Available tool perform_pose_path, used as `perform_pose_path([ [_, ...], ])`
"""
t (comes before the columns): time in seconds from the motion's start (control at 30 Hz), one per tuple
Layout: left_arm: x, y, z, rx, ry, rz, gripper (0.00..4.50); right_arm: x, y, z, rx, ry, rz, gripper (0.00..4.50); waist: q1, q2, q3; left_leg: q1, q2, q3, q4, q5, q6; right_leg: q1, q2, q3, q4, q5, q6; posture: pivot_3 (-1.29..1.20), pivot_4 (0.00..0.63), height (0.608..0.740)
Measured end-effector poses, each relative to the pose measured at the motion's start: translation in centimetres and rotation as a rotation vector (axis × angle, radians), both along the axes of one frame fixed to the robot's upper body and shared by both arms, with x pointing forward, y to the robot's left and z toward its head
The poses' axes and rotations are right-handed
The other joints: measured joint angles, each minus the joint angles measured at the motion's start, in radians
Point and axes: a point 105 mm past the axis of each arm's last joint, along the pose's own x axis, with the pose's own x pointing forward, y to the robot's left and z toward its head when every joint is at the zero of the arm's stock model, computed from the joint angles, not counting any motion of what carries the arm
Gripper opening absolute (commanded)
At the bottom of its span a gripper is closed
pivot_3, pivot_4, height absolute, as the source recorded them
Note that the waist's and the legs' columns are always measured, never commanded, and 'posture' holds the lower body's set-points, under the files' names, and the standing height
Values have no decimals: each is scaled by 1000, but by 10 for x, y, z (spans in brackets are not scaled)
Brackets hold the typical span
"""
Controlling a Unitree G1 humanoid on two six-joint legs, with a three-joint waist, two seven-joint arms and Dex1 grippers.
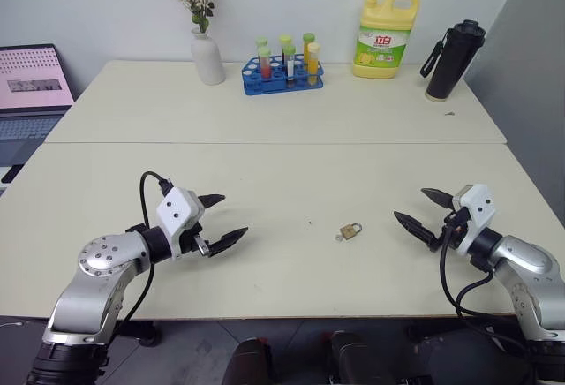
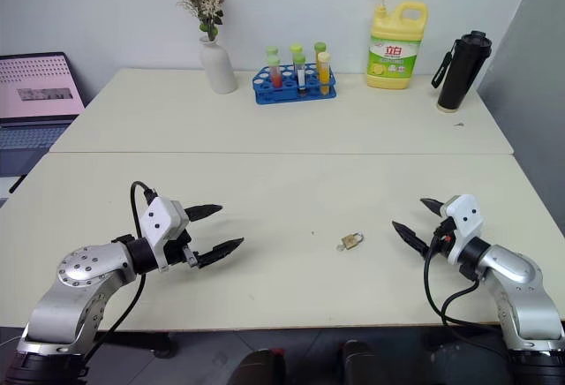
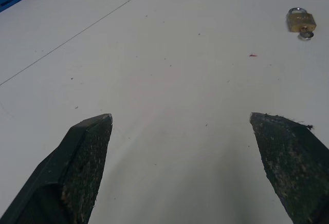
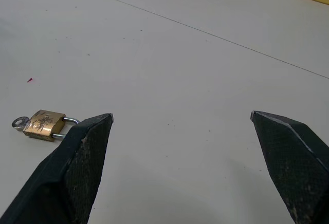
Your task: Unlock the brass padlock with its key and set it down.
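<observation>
Task not begun: brass padlock (image 1: 351, 230) lies on surface (image 1: 265, 173), key (image 3: 306, 34) apparently in keyway, between left tool (image 1: 221, 221) and right tool (image 1: 422, 209), both spread wide, empty.

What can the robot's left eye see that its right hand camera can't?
The left eye view has the left gripper, open, plus the vase of flowers, the laptop and the black bottle.

The right wrist view gives a close look at the key, sitting in the padlock's bottom end.

Both share the brass padlock lying on the table, the open right gripper, the blue tube rack and the yellow soap bottle.
</observation>
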Motion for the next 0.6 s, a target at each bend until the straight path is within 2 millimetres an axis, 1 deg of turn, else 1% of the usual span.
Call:
perform_pose_path([
  [0.13, 1, -4, 11, -34, -1, -44, 4489, -2, 2, 1, 3, 4, 13, 4500, 0, 0, 0, 0, 0, 0, 0, 0, 0, 0, 0, 0, 0, 0, 0, 0, 150, 740],
  [0.27, -1, -8, 24, -37, -11, -131, 4489, -5, 7, 12, 5, -7, 57, 4500, 0, 0, 0, 0, 0, 0, 0, 0, 0, 0, 0, 0, 0, 0, 0, 0, 150, 740],
  [0.4, -3, -12, 24, -27, -7, -170, 4489, -10, 9, 19, -37, -6, 106, 4500, 0, 0, 0, 0, 0, 0, 0, 0, 0, 0, 0, 0, 0, 0, 0, 0, 150, 740],
  [0.5, -10, -23, 27, 3, -7, -252, 4489, -19, 16, 30, -103, 1, 210, 4500, 0, 0, 1, 0, -1, 0, 0, 0, 0, 0, 0, 0, 0, 0, 0, 0, 150, 740],
  [0.6, -18, -37, 33, 25, -25, -343, 4489, -33, 31, 41, -170, 21, 362, 4500, 0, 0, 1, 0, 0, 0, 0, 0, 0, 0, 0, 0, 0, 0, 0, 0, 150, 740],
])
